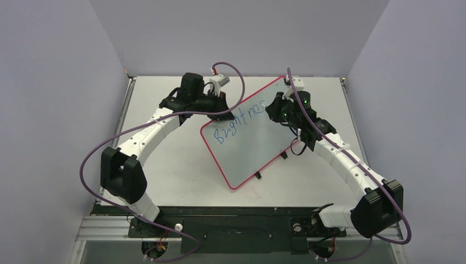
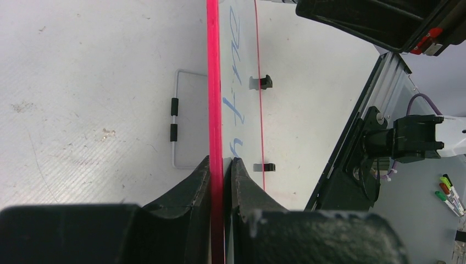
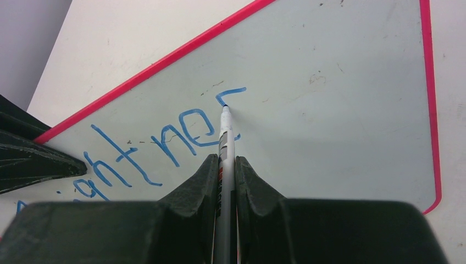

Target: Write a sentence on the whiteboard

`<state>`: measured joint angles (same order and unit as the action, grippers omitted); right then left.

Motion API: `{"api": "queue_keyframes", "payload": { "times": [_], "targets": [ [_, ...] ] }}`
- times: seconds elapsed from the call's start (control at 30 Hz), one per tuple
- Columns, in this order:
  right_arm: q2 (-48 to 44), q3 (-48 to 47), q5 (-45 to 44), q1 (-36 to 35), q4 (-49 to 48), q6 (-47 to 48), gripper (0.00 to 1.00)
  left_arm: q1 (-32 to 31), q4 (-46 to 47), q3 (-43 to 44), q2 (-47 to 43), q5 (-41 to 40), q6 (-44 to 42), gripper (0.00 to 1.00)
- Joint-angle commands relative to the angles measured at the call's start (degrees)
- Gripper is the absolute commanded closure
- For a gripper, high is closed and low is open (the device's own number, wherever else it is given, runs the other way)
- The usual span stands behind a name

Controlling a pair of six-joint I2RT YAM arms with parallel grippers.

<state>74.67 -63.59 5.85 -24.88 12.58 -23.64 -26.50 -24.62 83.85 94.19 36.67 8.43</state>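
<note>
The whiteboard, white with a red-pink rim, lies tilted at the middle of the table. Blue writing, the sentence, reads "Brightne" with a curved stroke begun after it. My left gripper is shut on the board's far left edge; the left wrist view shows its jaws pinching the red rim. My right gripper is shut on a white marker. The marker's tip touches the whiteboard at the end of the sentence.
Small black clips stick out from the board's near edge. A thin wire stand is beneath the board. Spare markers lie off the table. Grey walls close in both sides.
</note>
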Motion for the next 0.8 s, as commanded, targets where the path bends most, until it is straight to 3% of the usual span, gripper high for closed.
{"api": "queue_keyframes", "payload": {
  "times": [0.0, 0.77],
  "targets": [
    [-1.0, 1.6, -1.3, 0.1, -0.3, 0.3, 1.0, -0.9, 4.4, 0.3, -2.4, -1.5, -6.1, 1.0],
    [-1.1, 3.1, -2.4, 0.9, 1.0, 0.2, 1.0, -1.0, 4.4, 0.4, -2.4, -1.4, -6.0, 1.0]
  ]
}}
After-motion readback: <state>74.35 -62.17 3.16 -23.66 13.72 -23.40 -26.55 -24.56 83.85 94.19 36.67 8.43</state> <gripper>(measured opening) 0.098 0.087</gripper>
